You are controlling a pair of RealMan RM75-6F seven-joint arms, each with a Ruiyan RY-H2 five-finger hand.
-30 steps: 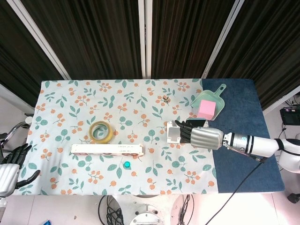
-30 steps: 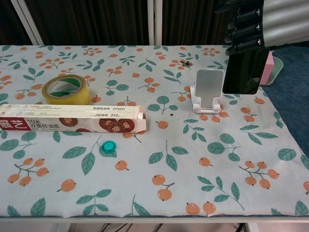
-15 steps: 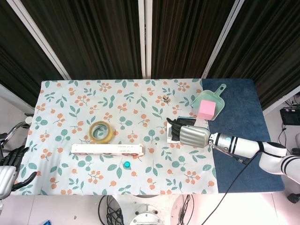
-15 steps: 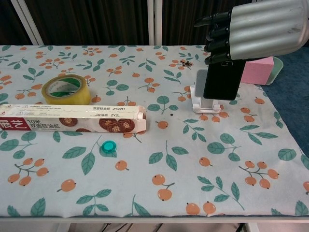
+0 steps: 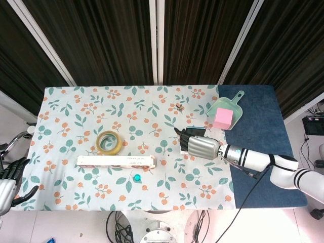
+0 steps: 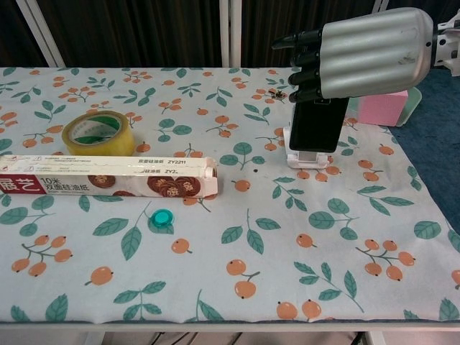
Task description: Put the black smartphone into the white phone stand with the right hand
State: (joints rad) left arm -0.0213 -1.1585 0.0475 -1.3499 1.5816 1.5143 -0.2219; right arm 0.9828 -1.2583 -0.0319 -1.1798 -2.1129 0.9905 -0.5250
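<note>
Two cameras, one table

The head view looks steeply down from high above, taking in the whole floral tablecloth [image 5: 76, 116]. The chest view sits low at the near edge, facing the far curtains, much closer. Both show the tape roll [image 5: 109, 142] [image 6: 98, 134] and long box [image 5: 116, 161] [image 6: 108, 177].

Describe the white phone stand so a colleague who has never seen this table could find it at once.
Start at the floral tablecloth and go to its right side, just before the dark blue area. The white phone stand sits there below the right hand, which holds the black smartphone upright against it. It is the only small white holder; the teal scoop with the pink block lies beyond.
</note>
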